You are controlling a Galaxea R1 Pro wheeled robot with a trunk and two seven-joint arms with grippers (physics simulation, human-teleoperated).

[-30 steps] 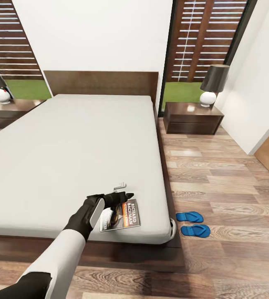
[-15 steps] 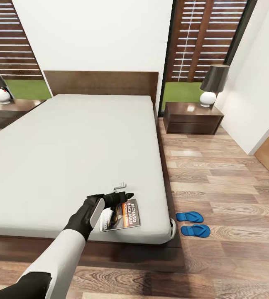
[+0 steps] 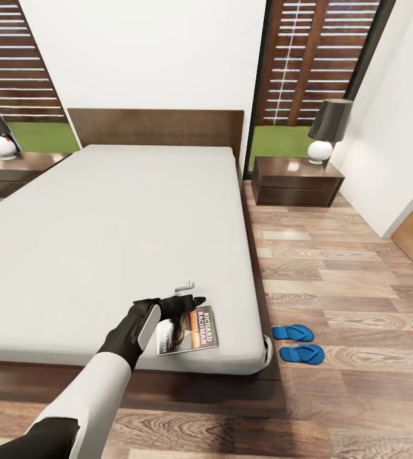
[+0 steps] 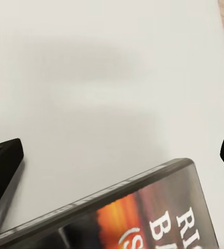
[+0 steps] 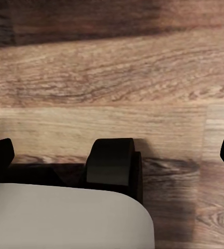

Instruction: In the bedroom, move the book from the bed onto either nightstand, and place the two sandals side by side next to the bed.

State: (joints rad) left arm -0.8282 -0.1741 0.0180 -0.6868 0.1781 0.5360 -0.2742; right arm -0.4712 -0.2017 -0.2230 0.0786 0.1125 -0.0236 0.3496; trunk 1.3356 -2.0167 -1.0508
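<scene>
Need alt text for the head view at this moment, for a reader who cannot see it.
The left gripper hovers open over the book lying near the bed's front right corner. Two blue sandals lie side by side on the wood floor beside it; a lamp-topped nightstand stands beyond.

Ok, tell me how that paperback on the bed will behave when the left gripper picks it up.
The paperback looks thin, so probably light and somewhat bendy. It lies flat on the mattress, so the left gripper may struggle to get a finger under it. Its glossy cover may slip.

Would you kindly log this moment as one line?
left gripper: open over book | book: on bed | sandals: floor beside bed
</scene>
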